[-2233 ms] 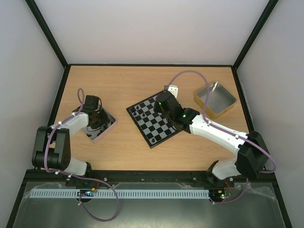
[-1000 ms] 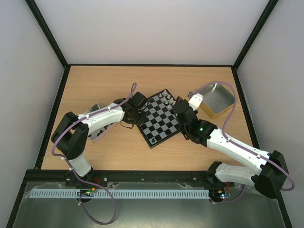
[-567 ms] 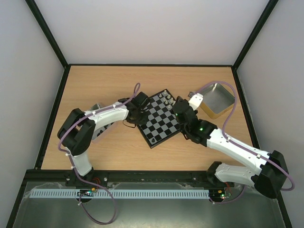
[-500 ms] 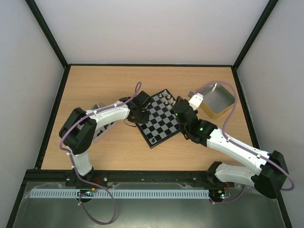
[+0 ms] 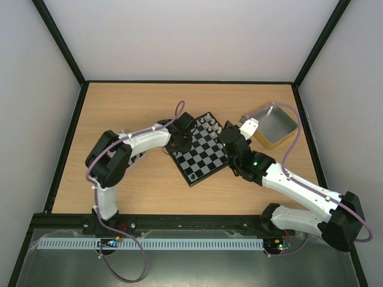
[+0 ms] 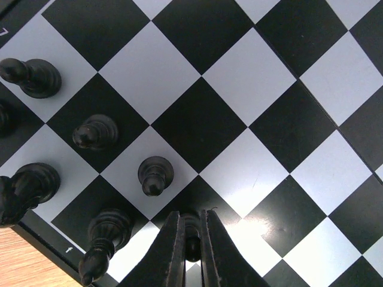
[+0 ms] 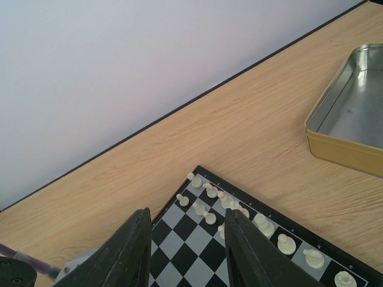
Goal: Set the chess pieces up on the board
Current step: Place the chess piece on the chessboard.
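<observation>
In the left wrist view my left gripper (image 6: 191, 218) is shut on a small black pawn (image 6: 192, 245), low over a black square in the pawn row. Other black chess pieces stand beside it: a pawn (image 6: 154, 175), another (image 6: 94, 131) and taller pieces (image 6: 103, 238). From above, the left gripper (image 5: 179, 139) is over the left side of the board (image 5: 203, 164). My right gripper (image 5: 226, 136) hovers open at the board's right edge. White pieces (image 7: 209, 200) line the far edge, seen between its empty fingers (image 7: 136, 251).
A shallow metal tin (image 5: 275, 124) lies right of the board, close to the right gripper. Another tin (image 5: 136, 160) sits left of the board, mostly under the left arm. Purple cables loop off both arms. Black frame rails border the table.
The left arm has swung from the left tin to the board's left corner, then a little farther along it. The right arm drew back to the board's right edge and has held still since.
</observation>
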`<action>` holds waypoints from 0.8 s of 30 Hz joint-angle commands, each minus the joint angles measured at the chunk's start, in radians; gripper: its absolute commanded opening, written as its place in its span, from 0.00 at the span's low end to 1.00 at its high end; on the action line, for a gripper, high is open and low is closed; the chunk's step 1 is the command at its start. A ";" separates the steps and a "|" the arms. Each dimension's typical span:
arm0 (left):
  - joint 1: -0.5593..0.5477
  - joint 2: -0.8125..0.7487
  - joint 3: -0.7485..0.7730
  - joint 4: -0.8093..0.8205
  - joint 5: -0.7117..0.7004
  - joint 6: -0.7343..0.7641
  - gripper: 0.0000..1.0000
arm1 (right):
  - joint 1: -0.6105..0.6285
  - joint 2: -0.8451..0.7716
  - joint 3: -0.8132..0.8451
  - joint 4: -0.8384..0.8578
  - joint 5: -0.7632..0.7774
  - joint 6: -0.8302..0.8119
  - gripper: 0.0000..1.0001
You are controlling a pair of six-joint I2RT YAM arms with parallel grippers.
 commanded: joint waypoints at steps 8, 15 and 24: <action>-0.006 0.028 0.022 -0.012 0.030 0.009 0.05 | -0.006 -0.019 -0.014 0.008 0.053 0.018 0.33; -0.006 0.036 0.025 -0.001 0.042 0.008 0.07 | -0.007 -0.021 -0.013 0.005 0.051 0.016 0.33; -0.003 0.029 0.067 -0.016 0.040 0.009 0.20 | -0.007 -0.019 -0.012 0.005 0.044 0.017 0.33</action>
